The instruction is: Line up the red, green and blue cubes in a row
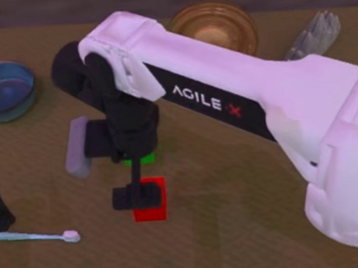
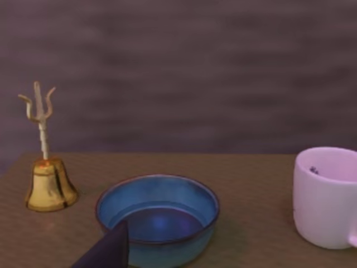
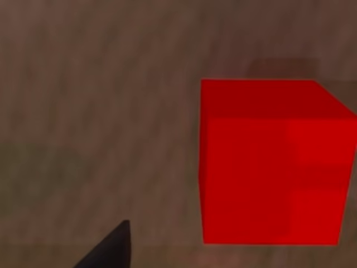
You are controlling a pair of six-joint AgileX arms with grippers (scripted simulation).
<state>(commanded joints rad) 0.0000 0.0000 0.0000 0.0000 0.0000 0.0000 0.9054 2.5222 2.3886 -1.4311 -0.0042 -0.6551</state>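
The right gripper (image 1: 136, 196) hangs over the red cube (image 1: 152, 199) on the table, just below the green cube (image 1: 145, 158), maybe to line them up. I cannot tell if it grips.

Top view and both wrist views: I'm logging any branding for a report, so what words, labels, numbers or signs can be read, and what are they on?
"AGILE X", white letters with the X in red, on the black band of the right arm reaching across the table in the top view.
Nothing else is legible: the red cube, blue bowl, bell and mug carry no text; a small dark speck inside the mug is unreadable.
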